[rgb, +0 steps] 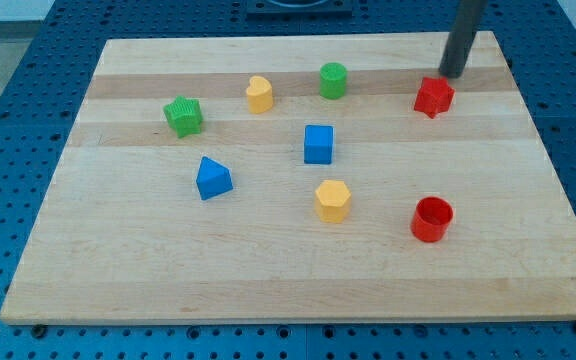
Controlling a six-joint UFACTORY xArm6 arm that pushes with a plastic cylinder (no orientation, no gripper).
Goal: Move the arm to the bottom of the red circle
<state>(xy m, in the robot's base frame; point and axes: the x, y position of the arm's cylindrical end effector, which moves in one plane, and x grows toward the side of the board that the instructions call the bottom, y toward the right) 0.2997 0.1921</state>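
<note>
My tip (452,75) rests on the wooden table (118,270) near its top right corner, at the end of a bare dark rod that comes down from the view's top edge with a slight lean; it has no jaws to open or close and holds nothing. Just below and left of the tip, very close to it though I cannot tell if they touch, sits a red star-shaped block (433,97). The red circle (432,219) is well apart from the tip, down toward the table's bottom right corner and almost straight below the red star. It is a short round cylinder standing upright on its flat end, so its axis runs vertically and it points no particular way across the board. Near the table's centre stands a blue cube (319,144), with a yellow hexagonal block (333,200) below it. A green cylinder (333,80) and a yellow block (259,94) lie toward the top edge. A green star-shaped block (183,116) sits toward the top left corner, and a blue triangular block (212,178) is below it, left of centre.
</note>
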